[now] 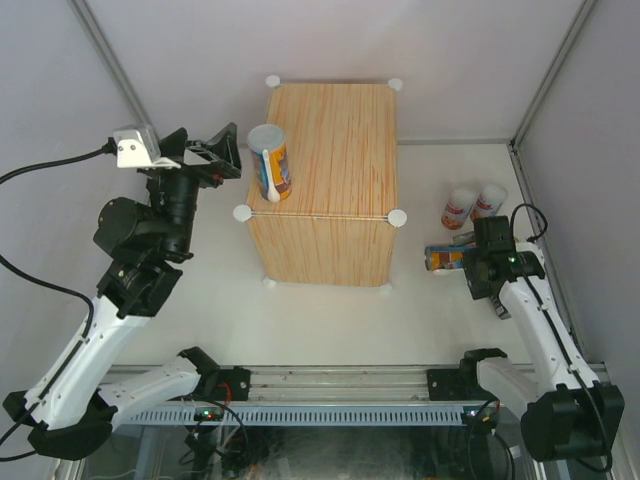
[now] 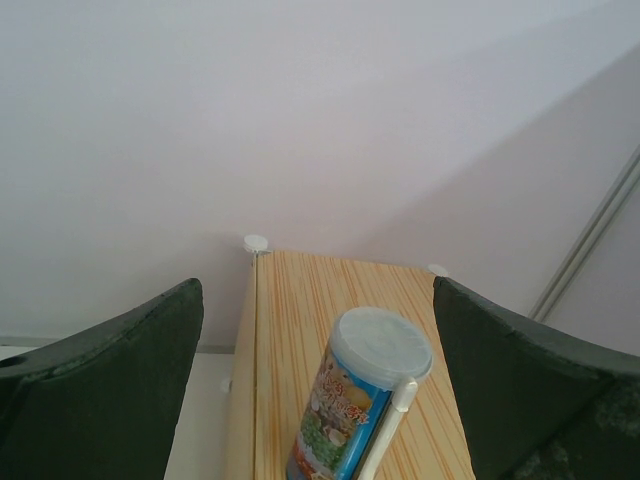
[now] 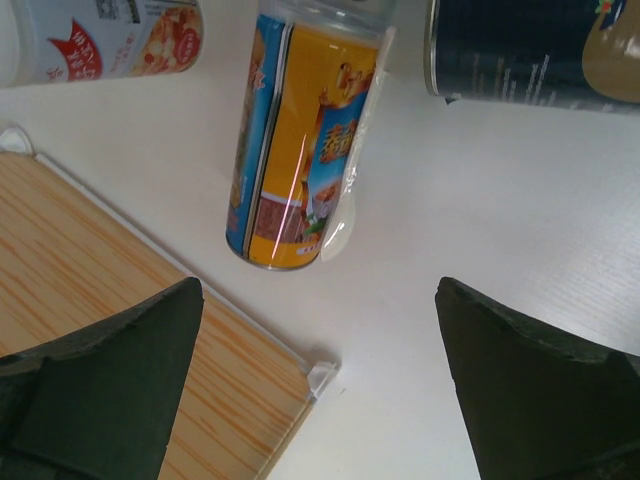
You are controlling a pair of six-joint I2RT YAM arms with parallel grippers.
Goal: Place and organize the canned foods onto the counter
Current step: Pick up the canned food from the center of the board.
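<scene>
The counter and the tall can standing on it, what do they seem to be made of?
Counter: light wood-grain panels with a matte look, possibly laminate rather than solid wood, since the grain runs very evenly. Its corner knobs look like white plastic. Tall can: glossy printed wrap, body material unclear. Its cloudy lid and white spoon look plastic.

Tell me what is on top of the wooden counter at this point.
One tall blue-orange can with a white spoon stands upright near the left edge of the counter; no other can is on it. The wood beneath the can is covered.
</scene>
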